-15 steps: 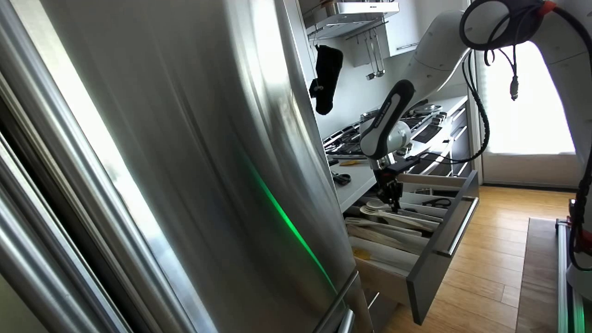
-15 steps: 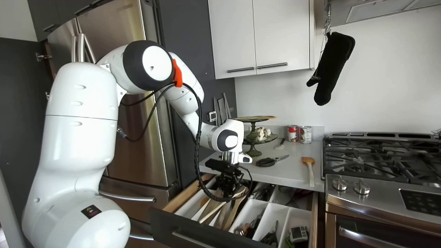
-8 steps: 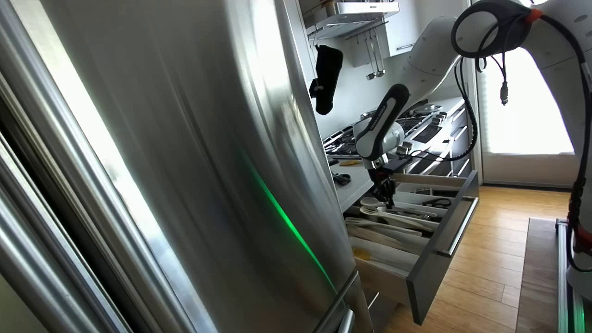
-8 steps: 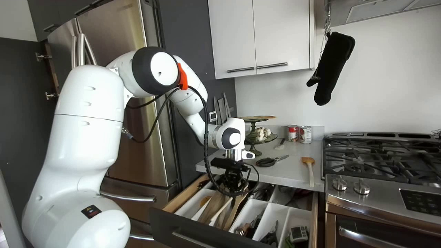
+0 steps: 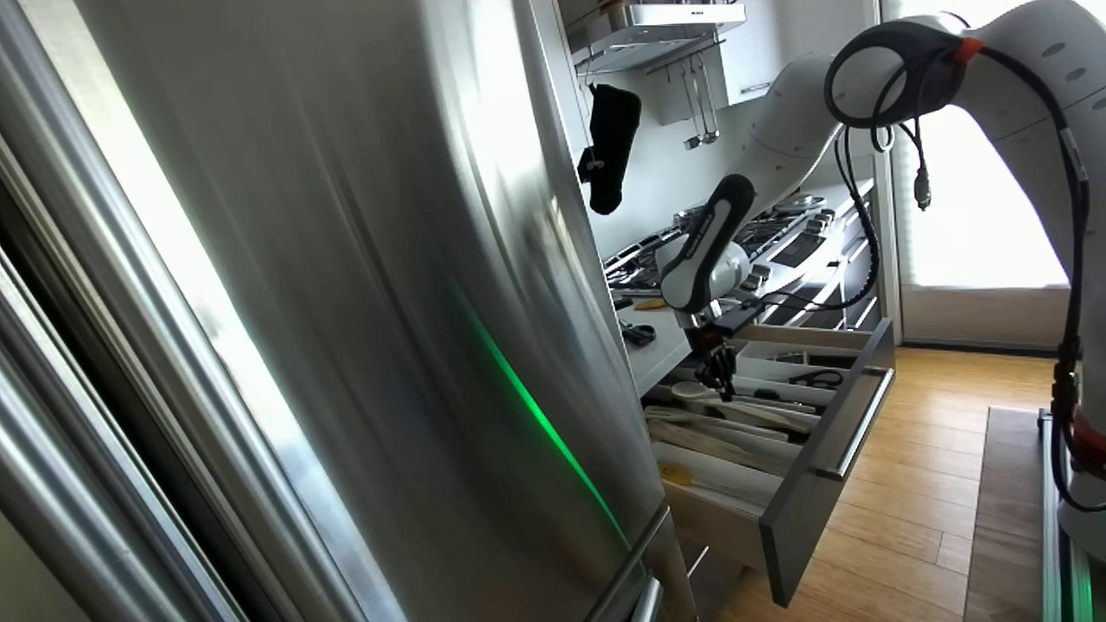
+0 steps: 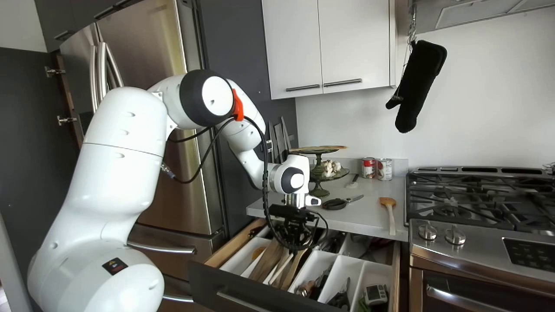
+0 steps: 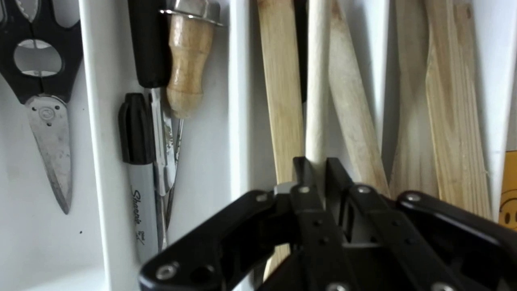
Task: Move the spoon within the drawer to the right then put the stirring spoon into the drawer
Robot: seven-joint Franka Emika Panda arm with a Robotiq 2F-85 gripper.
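The open drawer, with a dark front panel (image 5: 812, 497) and white compartments, shows in both exterior views; its inside also shows here (image 6: 206, 281). My gripper (image 7: 319, 165) points down into it, its fingertips shut on the pale round handle of a wooden spoon (image 7: 318, 81). That handle also shows in an exterior view (image 6: 281, 268); its head is not clear. It lies over a compartment with other wooden handles (image 7: 282, 89) on both sides. The stirring spoon (image 6: 388, 202), with an orange-brown head and pale handle, lies on the counter by the stove.
A white divider (image 7: 239, 101) runs left of the held handle; beyond it are a marker (image 7: 141, 202) and a wood-handled tool (image 7: 188, 60). Dark scissors (image 6: 336, 203), a green stand (image 6: 319, 173) and cans (image 6: 368, 168) stand on the counter. The fridge (image 5: 432, 345) is close to the drawer.
In an exterior view my gripper has moved right, then slightly lower. The pale handle has shifted right with it and lies straighter along the compartment.
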